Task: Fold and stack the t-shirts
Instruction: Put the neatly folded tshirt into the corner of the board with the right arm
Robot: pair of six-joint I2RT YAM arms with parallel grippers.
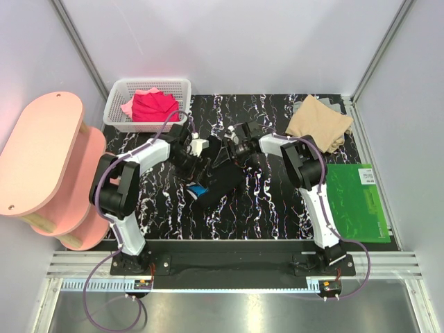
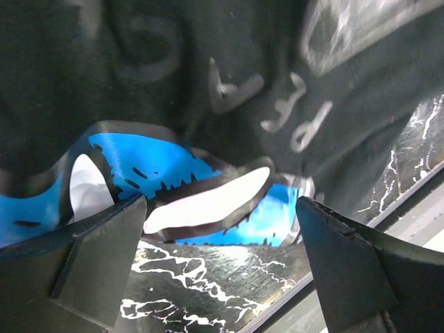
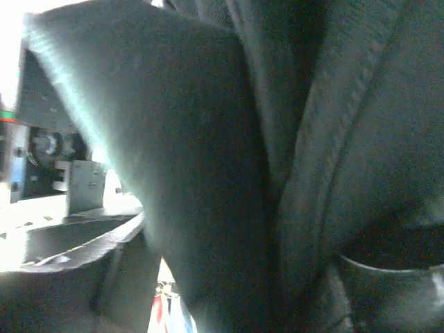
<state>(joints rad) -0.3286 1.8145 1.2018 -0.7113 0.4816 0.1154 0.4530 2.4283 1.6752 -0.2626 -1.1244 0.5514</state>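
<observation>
Right gripper (image 1: 238, 148) is pinching bunched black t-shirt (image 1: 220, 182); left gripper (image 2: 220, 208) is hovering spread wide (holding nothing) by the blue and white print (image 2: 139, 166). One-sided lifting is likely risking slippage and a crumpled fold.

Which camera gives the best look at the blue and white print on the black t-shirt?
Left wrist: the print on the black t-shirt fills the frame close up. Top external shows only a small blue patch; right wrist shows just dark fabric folds.
</observation>
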